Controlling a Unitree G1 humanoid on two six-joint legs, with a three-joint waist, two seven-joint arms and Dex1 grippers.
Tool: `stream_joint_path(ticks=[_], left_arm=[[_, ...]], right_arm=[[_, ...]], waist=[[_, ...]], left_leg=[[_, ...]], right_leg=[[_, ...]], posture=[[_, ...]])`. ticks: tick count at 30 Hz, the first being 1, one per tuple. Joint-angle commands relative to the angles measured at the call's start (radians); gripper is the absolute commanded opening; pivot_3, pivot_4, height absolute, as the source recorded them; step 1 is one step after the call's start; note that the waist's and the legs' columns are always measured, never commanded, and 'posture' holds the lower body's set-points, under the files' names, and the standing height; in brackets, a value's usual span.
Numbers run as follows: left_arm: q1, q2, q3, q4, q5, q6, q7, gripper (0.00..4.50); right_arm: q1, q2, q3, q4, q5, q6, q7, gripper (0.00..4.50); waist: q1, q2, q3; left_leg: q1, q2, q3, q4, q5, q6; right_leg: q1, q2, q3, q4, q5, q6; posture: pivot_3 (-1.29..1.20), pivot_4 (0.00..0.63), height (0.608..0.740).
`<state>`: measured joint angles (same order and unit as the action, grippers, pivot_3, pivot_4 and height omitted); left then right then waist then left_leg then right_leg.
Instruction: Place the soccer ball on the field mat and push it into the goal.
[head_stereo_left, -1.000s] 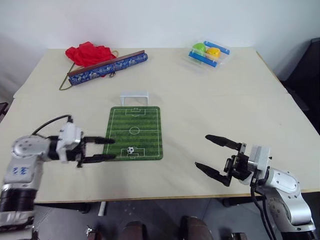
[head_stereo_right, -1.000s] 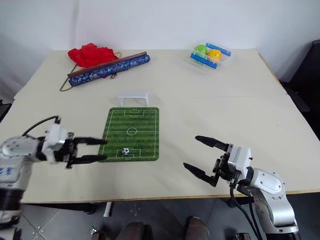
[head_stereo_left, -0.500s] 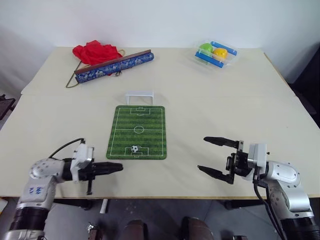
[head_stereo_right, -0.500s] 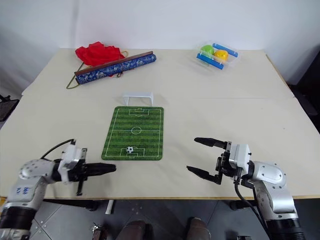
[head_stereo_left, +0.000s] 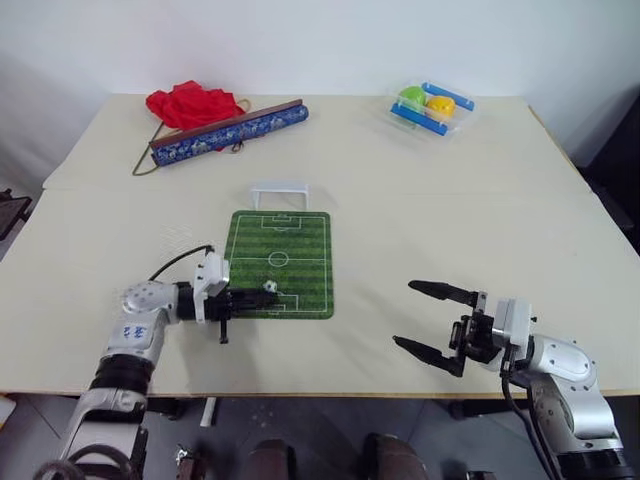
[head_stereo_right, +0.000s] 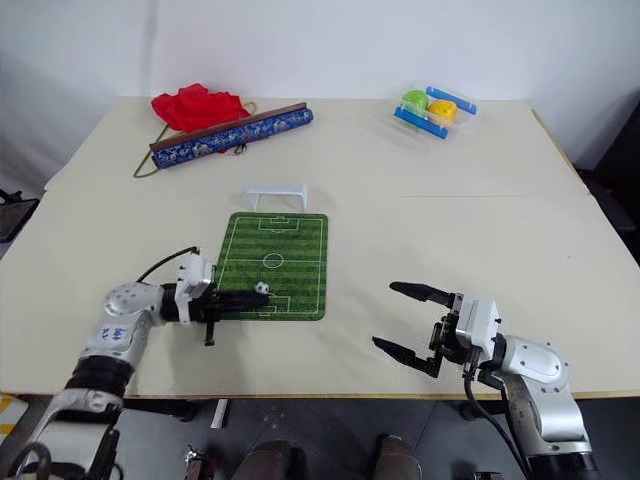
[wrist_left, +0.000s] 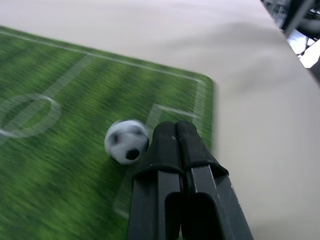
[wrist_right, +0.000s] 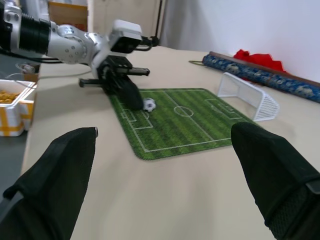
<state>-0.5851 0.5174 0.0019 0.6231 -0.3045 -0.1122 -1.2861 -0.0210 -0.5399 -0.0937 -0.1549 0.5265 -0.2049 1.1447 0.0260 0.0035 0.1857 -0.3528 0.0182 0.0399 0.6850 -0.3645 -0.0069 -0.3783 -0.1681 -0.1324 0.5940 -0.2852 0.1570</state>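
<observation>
- Two steps here, and the tiny white-and-black soccer ball (head_stereo_left: 269, 286) already sits on the striped green field mat (head_stereo_left: 300, 250), near end.
- Left gripper (wrist_left: 175, 131) pinched closed, empty, right behind the ball; right gripper (head_stereo_left: 432, 320) hangs wide open, empty.
- Next, I reckon: a straight nudge toward the small white plastic goal (head_stereo_left: 279, 192).

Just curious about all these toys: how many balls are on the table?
3. The soccer ball sits on the field mat beside the left gripper; a green ball and a yellow ball lie in the clear tray at the far right. More may be hidden.
</observation>
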Motion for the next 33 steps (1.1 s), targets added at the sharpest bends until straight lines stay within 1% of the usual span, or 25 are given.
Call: stream_joint_path(ticks=[1, 4, 7, 9, 12, 13, 15, 17, 19, 21, 24, 26, 29, 33], left_arm=[[-0.093, -0.041, 0.041, 0.116, 0.019, -0.088, 0.086, 0.01], [-0.167, -0.066, 0.085, 0.201, 0.034, -0.161, 0.2, 0.01], [-0.175, -0.055, 0.115, 0.205, 0.014, -0.187, 0.198, 0.01], [-0.134, -0.028, 0.139, 0.129, -0.022, -0.162, 0.161, 0.01], [-0.038, 0.037, 0.176, -0.037, -0.088, -0.051, 0.109, 0.01], [-0.008, 0.056, 0.183, -0.084, -0.103, -0.02, 0.098, 0.01], [0.086, 0.125, 0.223, -0.188, -0.14, 0.06, 0.085, 0.01], [0.206, 0.21, 0.297, -0.255, -0.156, 0.102, 0.096, 0.01], [0.296, 0.256, 0.361, -0.294, -0.168, 0.115, 0.119, 0.01], [0.374, 0.28, 0.416, -0.33, -0.178, 0.135, 0.149, 0.01], [0.51, 0.287, 0.53, -0.373, -0.189, 0.121, 0.188, 0.01], [0.573, 0.278, 0.582, -0.396, -0.194, 0.115, 0.22, 0.01], [0.622, 0.247, 0.633, -0.4, -0.153, 0.077, 0.332, 0.01], [0.642, 0.219, 0.655, -0.422, -0.176, 0.073, 0.377, 0.01]], right_arm=[[0.024, 0.027, -0.033, -0.051, -0.015, -0.025, -0.074, 4.5], [0.025, 0.074, -0.051, -0.065, -0.064, -0.022, -0.207, 4.5], [0.0, 0.126, -0.071, -0.069, -0.105, 0.004, -0.347, 4.5], [-0.02, 0.146, -0.06, -0.07, -0.146, 0.001, -0.402, 4.5], [-0.039, 0.163, -0.045, -0.076, -0.163, 0.01, -0.442, 4.5], [-0.041, 0.164, -0.041, -0.077, -0.165, 0.009, -0.446, 4.5], [-0.042, 0.159, -0.035, -0.071, -0.163, 0.007, -0.442, 4.5], [-0.044, 0.141, -0.03, -0.055, -0.154, 0.005, -0.413, 4.5], [-0.049, 0.129, -0.035, -0.043, -0.139, 0.004, -0.391, 4.5], [-0.057, 0.115, -0.044, -0.028, -0.132, 0.0, -0.372, 4.5], [-0.074, 0.087, -0.057, 0.006, -0.118, -0.012, -0.33, 4.5], [-0.085, 0.078, -0.065, 0.022, -0.103, -0.012, -0.31, 4.5], [-0.107, 0.066, -0.073, 0.056, -0.096, -0.025, -0.288, 4.5], [-0.132, 0.065, -0.073, 0.091, -0.097, -0.043, -0.266, 4.5]], waist=[[-0.001, 0.0, 0.0], [-0.002, -0.001, 0.0], [-0.013, -0.001, 0.0], [-0.025, 0.0, 0.0], [-0.034, 0.0, 0.0], [-0.037, 0.0, 0.0], [-0.038, 0.0, 0.0], [-0.045, 0.0, 0.0], [-0.051, 0.0, 0.0], [-0.049, 0.0, 0.0], [-0.043, 0.0, 0.0], [-0.043, 0.0, 0.0], [-0.037, 0.0, 0.0], [-0.03, 0.0, 0.0]], left_leg=[[0.0, 0.0, 0.0, 0.0, 0.0, 0.0], [0.0, 0.0, 0.0, 0.0, 0.0, 0.0], [0.0, 0.0, 0.0, 0.0, 0.0, 0.0], [0.0, 0.0, 0.0, 0.0, 0.0, 0.0], [0.0, 0.0, 0.0, -0.001, 0.0, 0.0], [0.0, 0.0, 0.0, -0.001, 0.0, 0.0], [0.0, 0.001, 0.0, -0.002, 0.0, 0.0], [0.0, 0.001, 0.0, -0.002, 0.0, 0.0], [0.0, 0.001, 0.0, -0.002, 0.0, 0.0], [0.0, 0.001, 0.0, -0.002, 0.0, 0.0], [0.0, 0.001, -0.001, -0.002, 0.0, 0.0], [0.001, 0.002, -0.001, -0.002, 0.0, 0.0], [0.001, 0.002, -0.001, -0.002, 0.0, 0.0], [0.001, 0.002, 0.0, -0.002, 0.0, 0.0]], right_leg=[[0.0, 0.0, 0.0, 0.0, 0.0, 0.0], [0.0, 0.0, 0.0, 0.0, 0.0, 0.0], [0.0, 0.0, 0.0, 0.0, 0.0, 0.0], [0.0, 0.0, 0.0, 0.0, 0.0, 0.0], [-0.001, 0.0, 0.0, 0.0, 0.0, 0.0], [-0.001, 0.0, 0.001, 0.0, 0.0, 0.0], [-0.002, 0.0, 0.001, 0.0, 0.0, 0.0], [-0.002, 0.0, 0.001, 0.0, 0.0, 0.0], [-0.002, 0.0, 0.001, 0.0, 0.0, 0.0], [-0.002, 0.0, 0.001, 0.0, 0.0, 0.0], [-0.001, 0.0, 0.001, 0.0, 0.0, 0.0], [-0.001, 0.0, 0.001, 0.0, 0.0, 0.0], [-0.001, 0.0, 0.001, 0.0, 0.0, 0.0], [-0.001, 0.0, 0.001, 0.0, 0.0, -0.001]], posture=[[0.0, 0.15, 0.74], [0.0, 0.15, 0.74], [0.0, 0.15, 0.74], [0.0, 0.15, 0.74], [0.0, 0.15, 0.74], [0.0, 0.15, 0.74], [0.0, 0.15, 0.74], [0.0, 0.15, 0.74], [0.0, 0.15, 0.74], [0.0, 0.15, 0.74], [0.0, 0.15, 0.74], [0.0, 0.15, 0.74], [0.0, 0.15, 0.74], [0.0, 0.15, 0.74]])
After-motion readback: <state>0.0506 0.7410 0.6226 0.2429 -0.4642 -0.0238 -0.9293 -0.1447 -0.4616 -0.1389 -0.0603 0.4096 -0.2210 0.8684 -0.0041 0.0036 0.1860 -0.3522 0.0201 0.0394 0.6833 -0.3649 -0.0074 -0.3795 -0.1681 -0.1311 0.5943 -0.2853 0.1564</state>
